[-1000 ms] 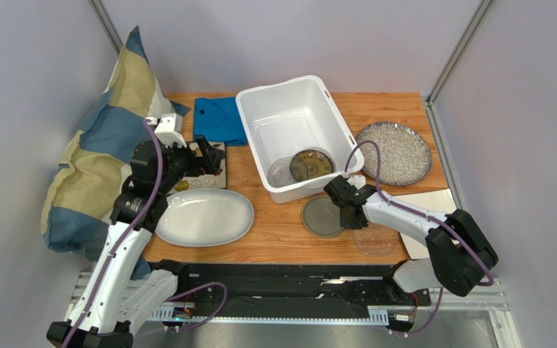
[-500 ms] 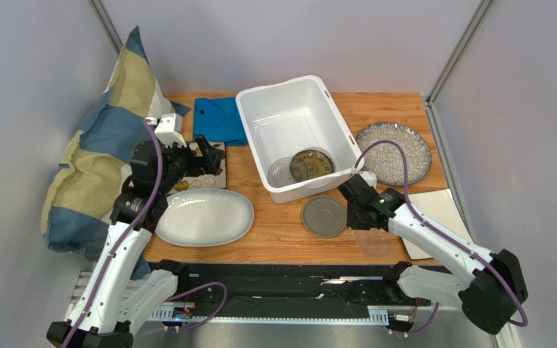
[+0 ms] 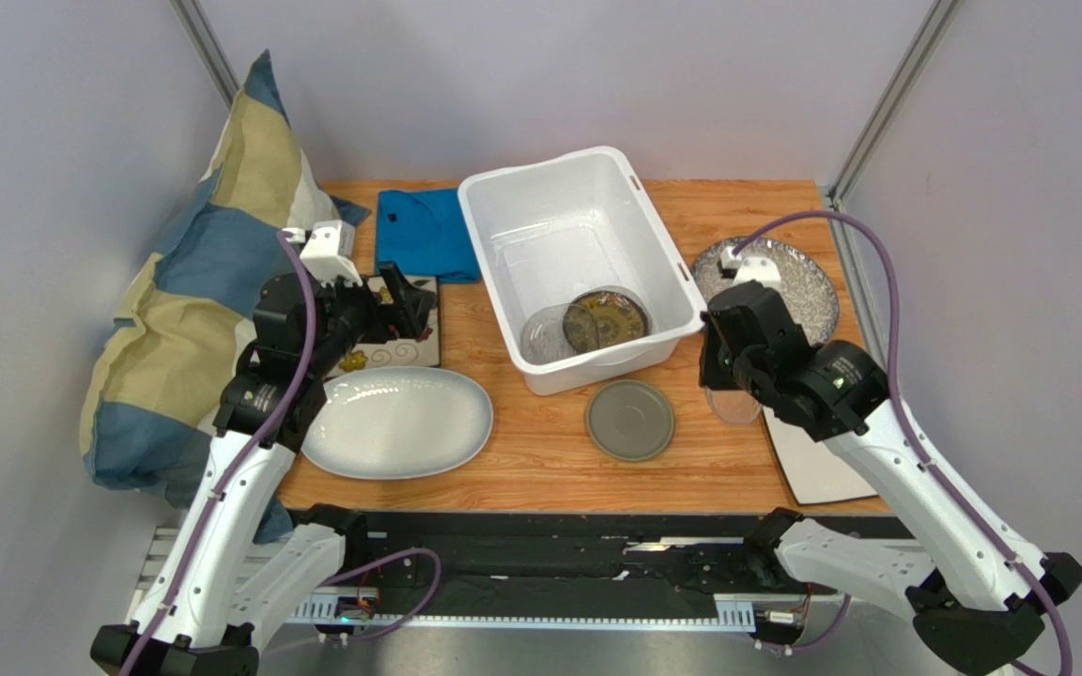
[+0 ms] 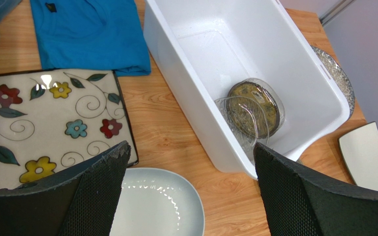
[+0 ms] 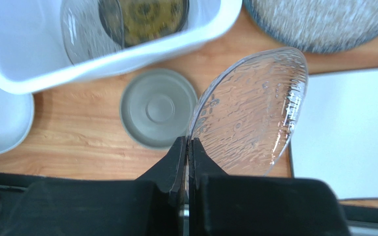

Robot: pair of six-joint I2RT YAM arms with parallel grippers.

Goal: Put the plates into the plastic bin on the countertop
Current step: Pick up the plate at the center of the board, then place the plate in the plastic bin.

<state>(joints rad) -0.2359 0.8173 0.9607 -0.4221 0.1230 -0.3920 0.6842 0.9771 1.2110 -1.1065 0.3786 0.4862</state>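
Wooden countertop [image 3: 533,440], white bin [image 3: 564,372], plates [image 3: 399,423], blue cloth [image 3: 427,233]

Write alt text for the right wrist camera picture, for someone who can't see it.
The right pincer is shut on the rim of a clear glass plate, held tilted above the countertop. Below lie a small grey plate and a white square plate, with a corner of the plastic bin at the top left.

Rippled glass plate [image 5: 251,117], glossy plastic bin [image 3: 561,211]
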